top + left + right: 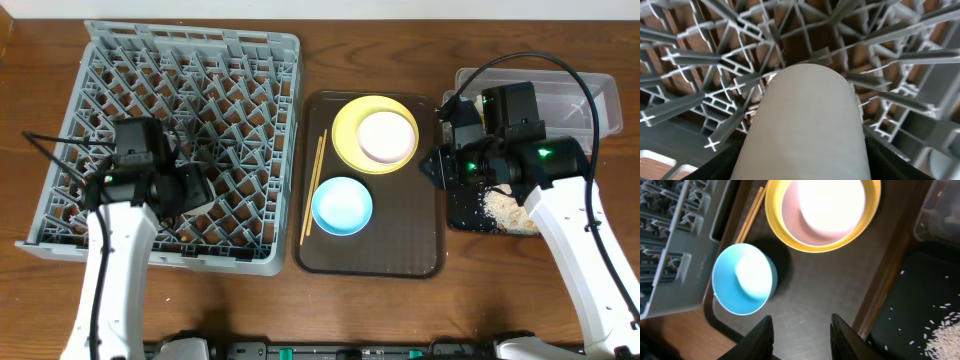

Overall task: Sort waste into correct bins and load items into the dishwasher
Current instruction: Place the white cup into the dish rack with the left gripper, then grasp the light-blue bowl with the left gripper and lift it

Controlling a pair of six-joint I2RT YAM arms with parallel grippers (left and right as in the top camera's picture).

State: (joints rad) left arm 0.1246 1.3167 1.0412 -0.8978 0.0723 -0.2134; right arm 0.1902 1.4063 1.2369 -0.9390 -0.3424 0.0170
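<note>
The grey dish rack (250, 60) fills the left side. My left gripper (193, 190) is low over the rack's near middle and is shut on the small cream cup (805, 125), which hangs over the lattice floor (715, 75). On the brown serving tray (400, 250) lie the yellow plate (345, 125) with the white bowl (386, 136) on it, the light blue bowl (341, 205) and the chopsticks (313, 185). My right gripper (432, 165) is open and empty above the tray's right edge (802, 322). Rice scraps (498, 206) lie in the black tray (465, 205). The wrapper and tissue are out of view.
The clear tub (600, 95) stands at the back right, behind the black tray and partly under my right arm. In the right wrist view the blue bowl (744, 278) and the plate (775, 220) lie ahead of the fingers, with rice (945, 330) to the right.
</note>
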